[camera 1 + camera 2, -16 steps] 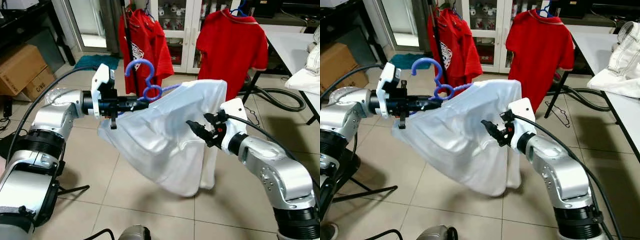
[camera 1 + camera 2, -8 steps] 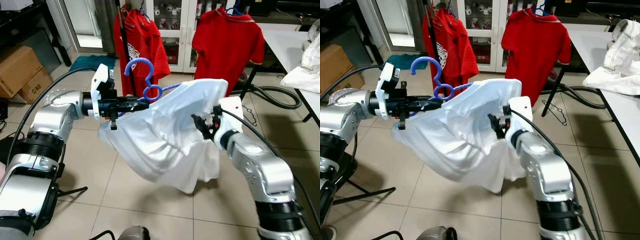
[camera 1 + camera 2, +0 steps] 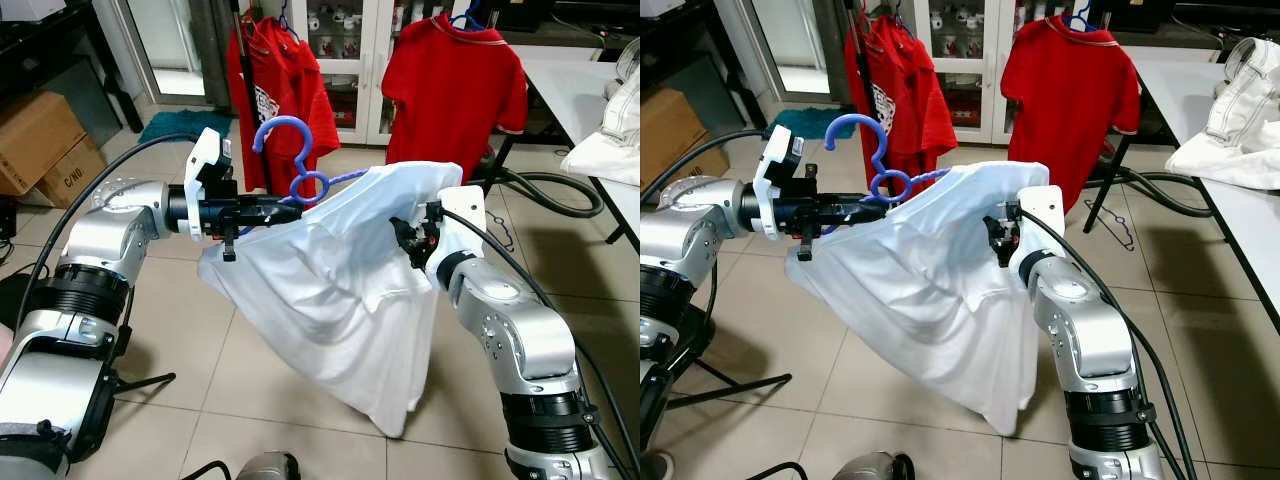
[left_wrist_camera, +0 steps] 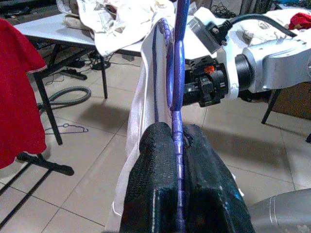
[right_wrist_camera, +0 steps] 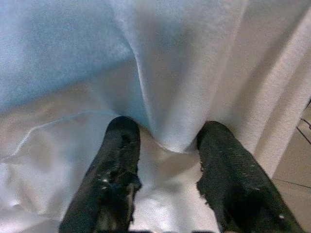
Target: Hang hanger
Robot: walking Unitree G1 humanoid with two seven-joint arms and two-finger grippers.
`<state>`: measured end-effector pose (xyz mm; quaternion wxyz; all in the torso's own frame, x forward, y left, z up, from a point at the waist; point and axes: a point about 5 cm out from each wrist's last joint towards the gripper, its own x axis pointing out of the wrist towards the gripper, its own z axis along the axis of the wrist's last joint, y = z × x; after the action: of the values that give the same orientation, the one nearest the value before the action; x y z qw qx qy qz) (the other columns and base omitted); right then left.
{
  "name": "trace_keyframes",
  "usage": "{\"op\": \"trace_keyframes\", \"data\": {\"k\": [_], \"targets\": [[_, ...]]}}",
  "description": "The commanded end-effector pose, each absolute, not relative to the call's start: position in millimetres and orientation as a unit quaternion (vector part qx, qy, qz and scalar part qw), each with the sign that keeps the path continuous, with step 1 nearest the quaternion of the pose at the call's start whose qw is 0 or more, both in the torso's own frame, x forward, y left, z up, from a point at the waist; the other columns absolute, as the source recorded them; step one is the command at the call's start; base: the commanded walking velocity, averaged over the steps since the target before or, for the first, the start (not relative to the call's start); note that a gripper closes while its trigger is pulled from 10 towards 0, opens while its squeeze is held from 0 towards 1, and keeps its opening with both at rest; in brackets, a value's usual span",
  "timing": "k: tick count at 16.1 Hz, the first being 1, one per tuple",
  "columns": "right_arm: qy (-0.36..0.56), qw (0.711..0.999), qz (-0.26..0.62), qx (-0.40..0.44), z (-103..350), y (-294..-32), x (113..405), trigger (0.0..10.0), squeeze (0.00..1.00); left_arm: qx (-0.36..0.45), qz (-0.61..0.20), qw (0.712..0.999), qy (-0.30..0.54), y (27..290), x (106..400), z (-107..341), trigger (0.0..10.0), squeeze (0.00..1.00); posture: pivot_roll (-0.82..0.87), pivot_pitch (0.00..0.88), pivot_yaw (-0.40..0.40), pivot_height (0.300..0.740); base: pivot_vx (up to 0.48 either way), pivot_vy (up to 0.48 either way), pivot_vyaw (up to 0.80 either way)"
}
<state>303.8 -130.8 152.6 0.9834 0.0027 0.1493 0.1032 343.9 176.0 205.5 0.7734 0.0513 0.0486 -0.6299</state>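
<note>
1. Hanger (image 3: 296, 170): blue, hook up, your left gripper (image 3: 283, 211) pinches its wire tight between both fingers (image 4: 158, 170), at 10 o'clock in your head view.
2. White shirt (image 3: 335, 300) drapes off the hanger, hem toward 6 o'clock.
3. Your right gripper (image 5: 167, 170) sits at 3 o'clock of the shirt, fingers (image 5: 114, 165) spread, pressed into cloth, a fold between them.
4. Red shirts (image 3: 458, 85) hang at 12 o'clock.

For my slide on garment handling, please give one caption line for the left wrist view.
Left hand shut on the blue hanger carrying a white shirt; right hand faces it.
</note>
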Motion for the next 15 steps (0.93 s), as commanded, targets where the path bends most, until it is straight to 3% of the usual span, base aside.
{"op": "trace_keyframes", "data": {"k": [1,15], "targets": [[0.142,0.985,0.098,0.0,155.2,-131.8,305.9,0.0,0.0,0.057,-0.631,0.773,0.033,177.1,342.7,213.0,0.0,0.0,0.0,0.0,0.097,0.74,0.0,0.0,0.0],[0.139,0.985,0.098,0.004,155.6,-136.3,308.0,0.0,0.0,0.061,-0.628,0.775,0.037,178.7,342.5,212.5,0.0,0.0,0.0,0.0,0.099,0.74,0.0,0.0,0.0]]}}
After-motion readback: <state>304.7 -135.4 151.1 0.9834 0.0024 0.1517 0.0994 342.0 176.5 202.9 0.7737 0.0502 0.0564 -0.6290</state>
